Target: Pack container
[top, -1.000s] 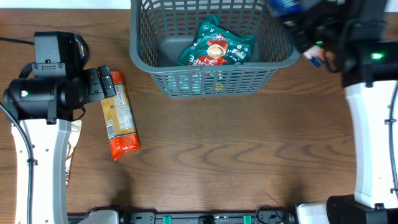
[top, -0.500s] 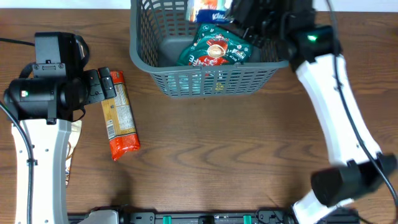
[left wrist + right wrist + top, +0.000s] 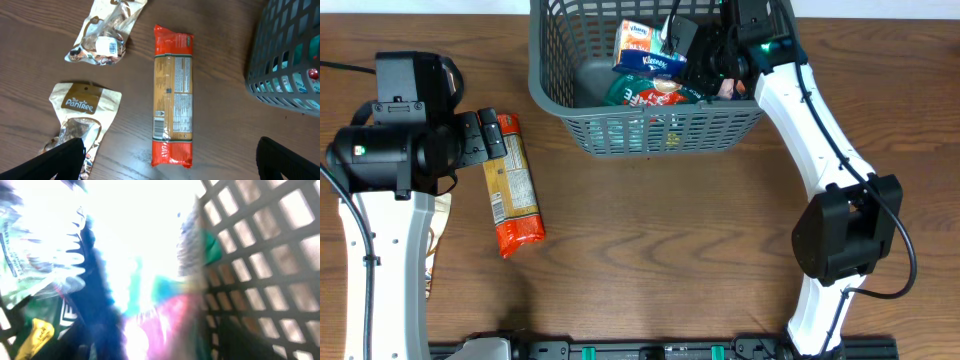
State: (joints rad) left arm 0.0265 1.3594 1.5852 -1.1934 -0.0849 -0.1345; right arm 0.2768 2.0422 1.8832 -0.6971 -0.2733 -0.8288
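The right claw (image 3: 688, 48) reaches inside the container (image 3: 545, 85), a dark grey plastic basket with slotted lattice walls. A soft blue, white and orange tissue pack (image 3: 642, 47) reading "Kleenex" lies tilted against its tip. Whether the fingers clamp it I cannot tell, as the wrist view is blown out and blurred. Just below the tip lies a crinkled glossy green snack bag (image 3: 660, 92).

The left claw (image 3: 488, 133) hovers spread wide and holds nothing, its dark fingers (image 3: 65, 159) well apart. Between them on the wooden tabletop (image 3: 700, 250) lies a long flat packet (image 3: 172, 110) with red ends and a tan printed middle. Beside it lie a tan "PanTree" pouch (image 3: 82, 107) and a clear pouch (image 3: 107, 30) with a barcode label.
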